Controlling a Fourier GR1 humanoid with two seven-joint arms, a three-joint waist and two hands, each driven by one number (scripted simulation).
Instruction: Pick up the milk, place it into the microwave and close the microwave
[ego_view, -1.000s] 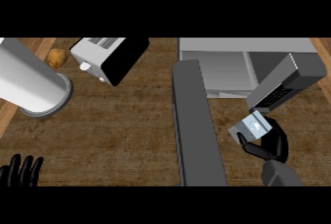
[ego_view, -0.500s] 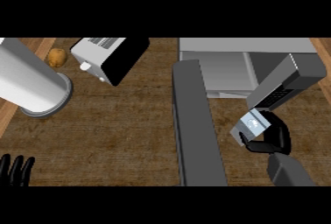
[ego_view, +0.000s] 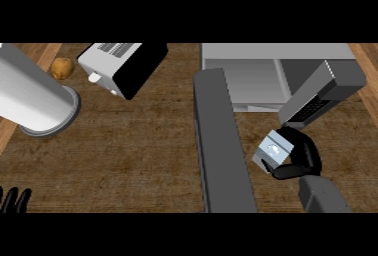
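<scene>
Beside the open microwave (ego_view: 255, 80), right hand (ego_view: 304, 159) clasping milk (ego_view: 273, 150), left hand (ego_view: 15, 200) relaxed.

One head view looks steeply down on the table (ego_view: 133, 150) from close above, forearms entering at its lower edge, the microwave (ego_view: 251, 75) toward its upper right.

Looks like a home kitchen. A brown wood-grain counter (ego_view: 133, 150) is seen from above, and a grey microwave (ego_view: 251, 70) is parked on it with its door (ego_view: 221, 145) swung wide open. A toaster (ego_view: 122, 65) is set near the back, a potato (ego_view: 62, 68) is left beside it, and a tall white cylinder (ego_view: 33, 100), maybe a paper towel roll, is stood at the left.
</scene>
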